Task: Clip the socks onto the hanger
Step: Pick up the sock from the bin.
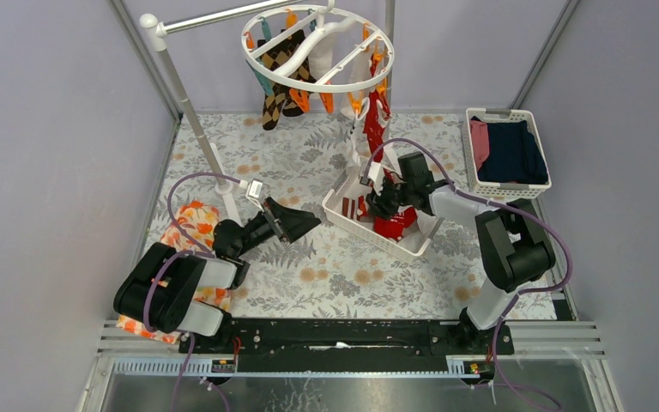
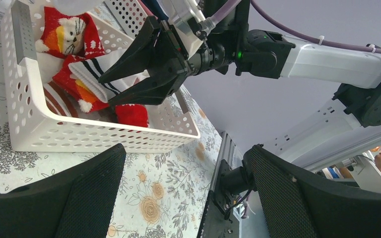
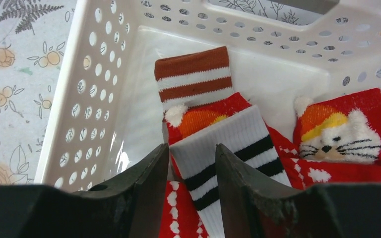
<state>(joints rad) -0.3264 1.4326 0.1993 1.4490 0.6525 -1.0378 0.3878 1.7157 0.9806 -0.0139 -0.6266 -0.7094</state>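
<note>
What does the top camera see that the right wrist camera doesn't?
Only the top view shows the hanger with socks clipped on, the left gripper, open and empty, and a far basket of folded clothes. Only the right wrist view shows the cat face on a red sock and the black stripes on the white sock between the right gripper's fingers. Both show the near basket, red socks in it, and the flowery table cover.
</note>
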